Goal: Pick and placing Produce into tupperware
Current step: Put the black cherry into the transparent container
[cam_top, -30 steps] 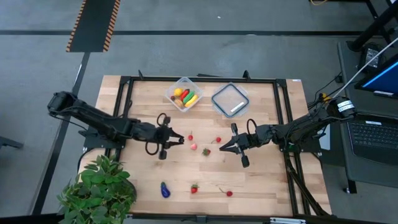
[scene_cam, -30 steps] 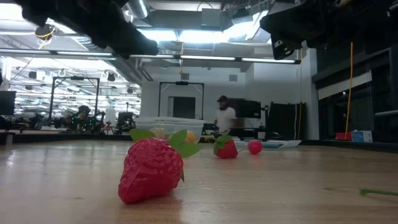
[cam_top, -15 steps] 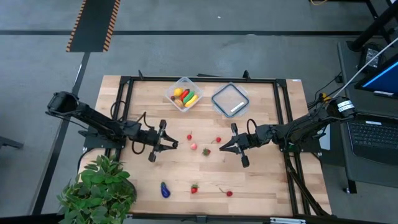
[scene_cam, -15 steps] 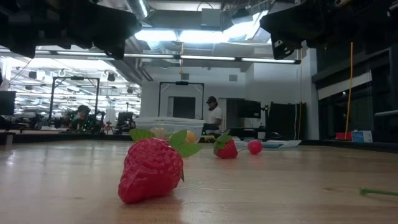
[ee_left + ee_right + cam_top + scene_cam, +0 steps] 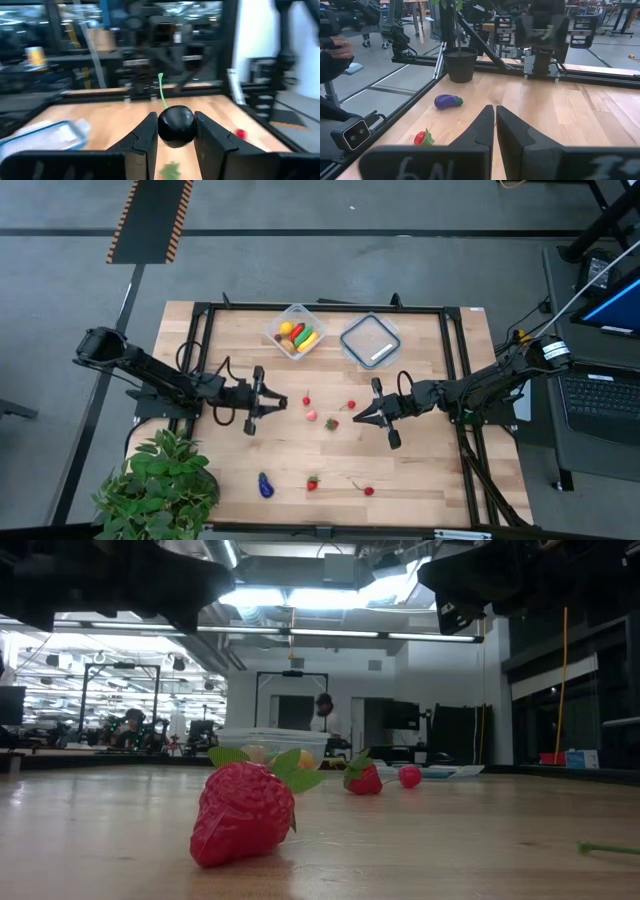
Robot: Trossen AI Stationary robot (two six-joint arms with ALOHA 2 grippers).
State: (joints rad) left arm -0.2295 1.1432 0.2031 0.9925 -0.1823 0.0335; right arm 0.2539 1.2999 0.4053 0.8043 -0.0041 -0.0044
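— Jaws of the left gripper (image 5: 175,137) pinch a dark round cherry (image 5: 176,126), green stem up, over the tabletop (image 5: 420,470) left of centre.
— And the tupperware (image 5: 296,329)?
— At the far edge, holding produce, lid (image 5: 370,340) beside it.
— What's nearby?
— A strawberry (image 5: 331,423) between both grippers; an eggplant (image 5: 265,484) nearer the front. Right gripper (image 5: 357,420) hovers, jaws pressed together.
— Hard to see?
— The cherry's colour.
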